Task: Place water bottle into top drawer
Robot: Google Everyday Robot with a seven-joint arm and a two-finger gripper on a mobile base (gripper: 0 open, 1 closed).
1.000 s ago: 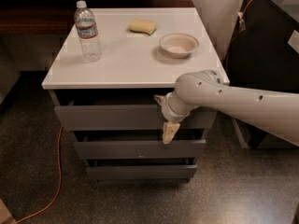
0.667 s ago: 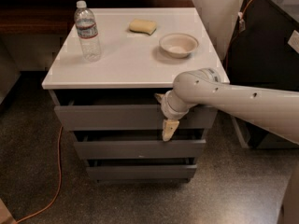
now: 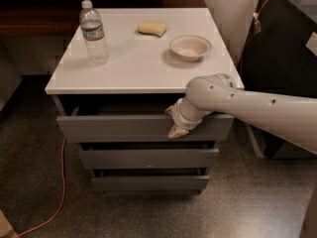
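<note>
The water bottle [image 3: 93, 32] stands upright on the front left of the white cabinet top [image 3: 133, 58], clear and ribbed, with a white cap. Nothing touches it. The top drawer [image 3: 119, 128] is pulled out a short way, and a dark gap shows under the cabinet top; its inside is hidden. My gripper [image 3: 174, 122] is at the upper edge of that drawer's front, right of centre, on the end of the white arm reaching in from the right. It is well below and to the right of the bottle.
A yellow sponge [image 3: 152, 28] and a shallow beige bowl [image 3: 190, 47] sit on the cabinet top, to the right of the bottle. Two shallower grey drawers [image 3: 148, 158] lie below. An orange cable [image 3: 62, 182] runs over the floor at left. Dark furniture [image 3: 287, 58] stands at right.
The top drawer has slid out a little toward the camera, widening the dark gap under the top. The gripper stayed at the drawer's front edge. The bottle has not moved.
</note>
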